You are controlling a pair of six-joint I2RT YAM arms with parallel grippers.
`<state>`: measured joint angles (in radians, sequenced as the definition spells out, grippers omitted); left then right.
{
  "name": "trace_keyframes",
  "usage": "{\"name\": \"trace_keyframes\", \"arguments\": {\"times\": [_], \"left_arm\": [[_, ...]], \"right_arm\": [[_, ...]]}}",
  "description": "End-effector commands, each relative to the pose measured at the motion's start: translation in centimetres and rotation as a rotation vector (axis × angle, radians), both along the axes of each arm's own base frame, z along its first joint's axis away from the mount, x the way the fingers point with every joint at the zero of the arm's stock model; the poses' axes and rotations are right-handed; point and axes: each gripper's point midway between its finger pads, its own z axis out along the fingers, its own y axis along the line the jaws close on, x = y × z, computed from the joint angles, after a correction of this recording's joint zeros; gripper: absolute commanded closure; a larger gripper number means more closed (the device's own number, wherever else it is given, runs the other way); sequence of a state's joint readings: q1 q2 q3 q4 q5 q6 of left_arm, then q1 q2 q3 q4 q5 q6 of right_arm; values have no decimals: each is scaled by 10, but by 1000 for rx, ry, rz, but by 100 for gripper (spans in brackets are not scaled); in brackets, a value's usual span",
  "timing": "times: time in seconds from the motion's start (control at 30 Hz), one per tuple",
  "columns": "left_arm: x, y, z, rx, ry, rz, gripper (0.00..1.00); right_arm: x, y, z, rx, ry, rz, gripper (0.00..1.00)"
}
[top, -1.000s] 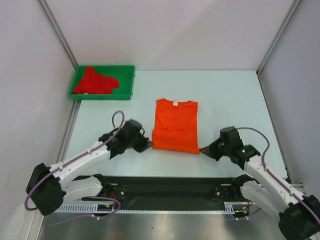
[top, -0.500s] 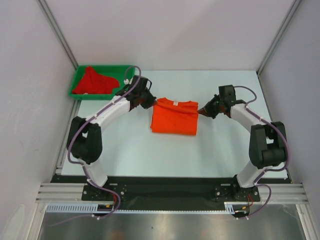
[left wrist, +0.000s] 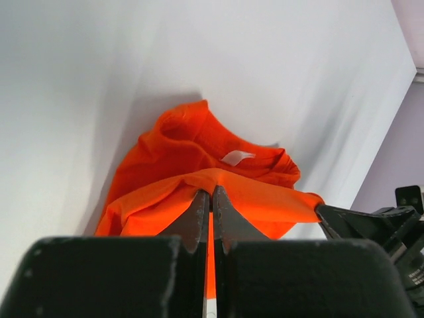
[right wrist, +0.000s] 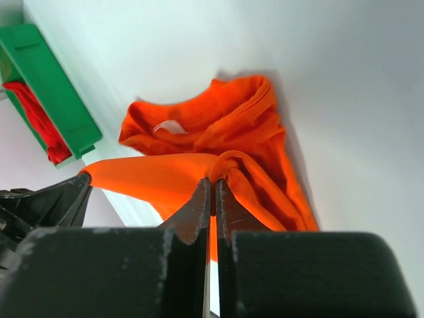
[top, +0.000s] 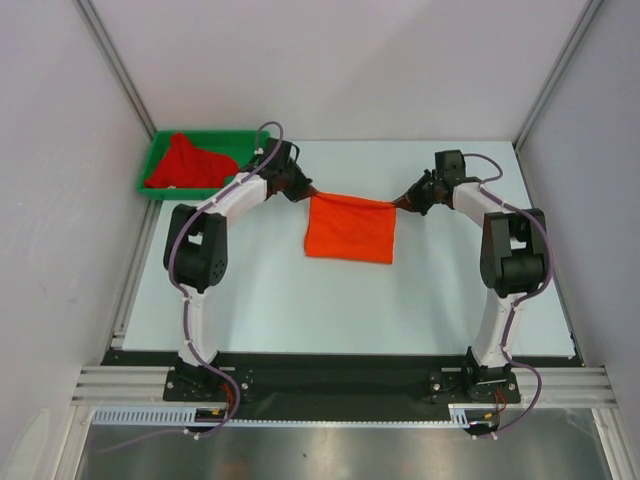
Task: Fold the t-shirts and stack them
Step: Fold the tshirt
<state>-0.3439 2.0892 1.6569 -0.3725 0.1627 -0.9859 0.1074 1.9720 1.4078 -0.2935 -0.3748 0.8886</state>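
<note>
Left hand [top: 303, 193], right hand [top: 403, 205] clamping orange tee's [top: 350, 230] corners. It's sagging soft and light; I'm favouring hem-corner pinches.

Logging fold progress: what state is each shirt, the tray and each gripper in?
orange shirt: doubled over, one edge held taut above the collar
red shirt: crumpled in the green tray
green tray: holds the red shirt
left gripper: shut on orange shirt
right gripper: shut on orange shirt
</note>
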Motion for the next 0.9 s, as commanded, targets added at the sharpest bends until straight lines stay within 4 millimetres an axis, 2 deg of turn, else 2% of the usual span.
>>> {"name": "trace_keyframes", "arguments": {"times": [0.0, 0.17, 0.2, 0.23, 0.3, 0.33, 0.37, 0.4, 0.43, 0.47, 0.5, 0.53, 0.6, 0.67, 0.7, 0.73, 0.77, 0.8, 0.83, 0.87], "left_arm": [[26, -9, 19, -52, -81, -35, 100], [34, -9, 9, -60, -76, -35, 100], [36, -9, 9, -61, -79, -36, 100], [39, -8, 4, -54, -80, -46, 96], [44, -6, 0, -4, -113, -95, 90], [46, -4, -11, 37, -106, -129, 83], [64, -5, 15, 75, -174, -145, 79], [55, 3, 7, 151, -129, -198, 77], [58, 5, 7, 181, -128, -214, 73], [62, 5, 27, 192, -168, -224, 72], [58, 7, 30, 206, -173, -245, 69], [50, 6, 28, 208, -161, -257, 64], [39, 0, 48, 198, -201, -289, 63], [19, -13, 51, 182, -206, -336, 63], [16, -25, 55, 145, -238, -363, 64], [9, -35, 55, 116, -245, -387, 64], [-1, -39, 41, 94, -219, -400, 65], [4, -48, 45, 48, -256, -394, 66], [-3, -56, 38, 0, -240, -426, 67], [2, -62, 39, -27, -267, -431, 67]], "right_arm": [[20, -6, 12, 6, -55, -8, 100], [32, -7, 6, 25, -58, -9, 100], [33, -7, 0, 26, -47, -8, 99], [35, -9, -2, 25, -47, -9, 91], [44, -15, -3, 17, -61, -12, 85], [48, -19, 1, 7, -72, -11, 81], [46, -23, 0, -22, -68, 12, 77], [55, -33, 13, -41, -100, 10, 68], [56, -36, 19, -60, -117, 24, 66], [53, -40, 22, -95, -132, 59, 64], [56, -44, 31, -120, -159, 71, 57], [54, -41, 41, -124, -184, 94, 55], [48, -30, 50, -80, -206, 154, 53], [40, -4, 55, -23, -248, 225, 52], [36, 7, 55, 6, -251, 236, 52], [27, 23, 47, 33, -239, 263, 52], [31, 36, 54, 60, -296, 285, 52], [30, 43, 51, 83, -297, 290, 53], [25, 60, 46, 140, -264, 291, 54], [31, 70, 44, 186, -308, 307, 55]]}}
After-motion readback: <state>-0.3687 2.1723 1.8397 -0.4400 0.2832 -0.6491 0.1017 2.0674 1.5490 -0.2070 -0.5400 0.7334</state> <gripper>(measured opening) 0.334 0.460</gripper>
